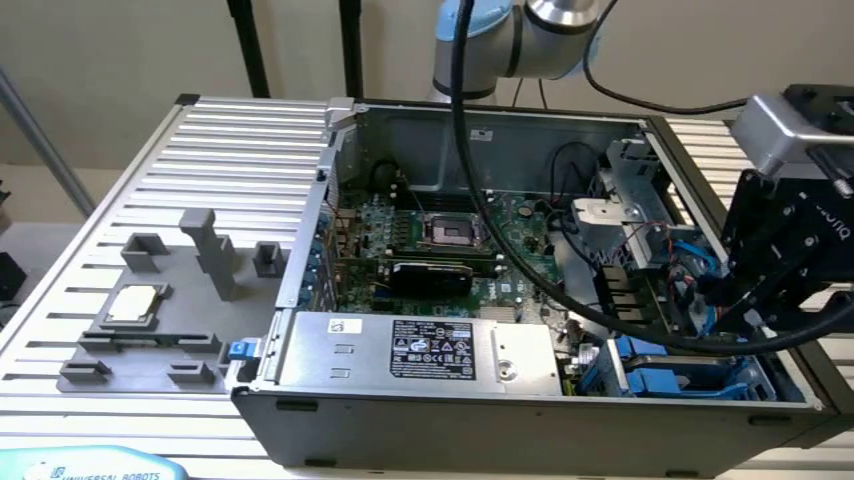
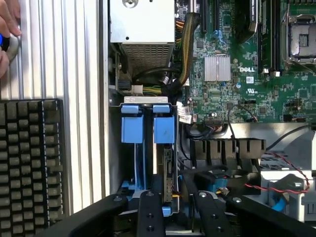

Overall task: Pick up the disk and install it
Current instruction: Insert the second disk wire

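Note:
The disk point(image 2: 165, 148) stands on edge in the drive bay of the open computer case point(image 1: 307, 250), its blue carrier tab point(image 2: 164, 129) beside a second blue tab point(image 2: 132, 129). My gripper point(image 2: 177, 213) hovers just over the bay end. Its two black fingers point(image 2: 150, 212) stand apart. One finger lies close to the disk's edge, and the other is clear of it. From the exterior view, the gripper point(image 1: 747, 300) hangs over the blue carriers point(image 1: 667, 375) at the case's right front corner. Nothing is gripped.
A silver power supply box with a black label point(image 1: 427, 350) sits along the case front. The green motherboard point(image 2: 247, 64) and black cables point(image 1: 534, 260) lie beside the bay. A grey fixture holding a small silver chip point(image 1: 134, 305) stands on the exterior view's left. A keyboard point(image 2: 29, 168) and a hand point(image 2: 7, 29) are outside the case.

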`<control>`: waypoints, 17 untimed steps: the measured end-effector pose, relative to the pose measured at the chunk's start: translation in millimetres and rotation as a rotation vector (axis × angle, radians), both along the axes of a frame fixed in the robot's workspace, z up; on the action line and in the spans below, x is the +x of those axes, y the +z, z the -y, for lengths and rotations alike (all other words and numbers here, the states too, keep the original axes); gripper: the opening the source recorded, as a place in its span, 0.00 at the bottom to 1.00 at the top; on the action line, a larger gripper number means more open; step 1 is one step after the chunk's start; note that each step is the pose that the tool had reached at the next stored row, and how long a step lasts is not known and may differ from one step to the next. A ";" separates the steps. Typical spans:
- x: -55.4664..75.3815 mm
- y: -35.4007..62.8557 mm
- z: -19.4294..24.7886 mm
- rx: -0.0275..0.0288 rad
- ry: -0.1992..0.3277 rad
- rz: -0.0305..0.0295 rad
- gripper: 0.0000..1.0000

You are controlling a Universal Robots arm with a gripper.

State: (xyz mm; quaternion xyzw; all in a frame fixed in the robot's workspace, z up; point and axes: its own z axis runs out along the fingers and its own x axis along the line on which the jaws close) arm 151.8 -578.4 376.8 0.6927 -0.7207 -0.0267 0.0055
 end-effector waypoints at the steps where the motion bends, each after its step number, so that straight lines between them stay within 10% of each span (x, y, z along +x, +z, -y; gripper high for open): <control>1: 0.0 4.7 -0.1 0.0002 0.000 0.0000 0.31; 7: -1.7 19.9 -2.7 0.0003 0.000 0.0003 0.31; 12: -8.6 19.9 -15.4 -0.0001 0.000 0.0023 0.31; 17: -9.6 15.8 -23.1 -0.0170 0.000 0.0079 0.31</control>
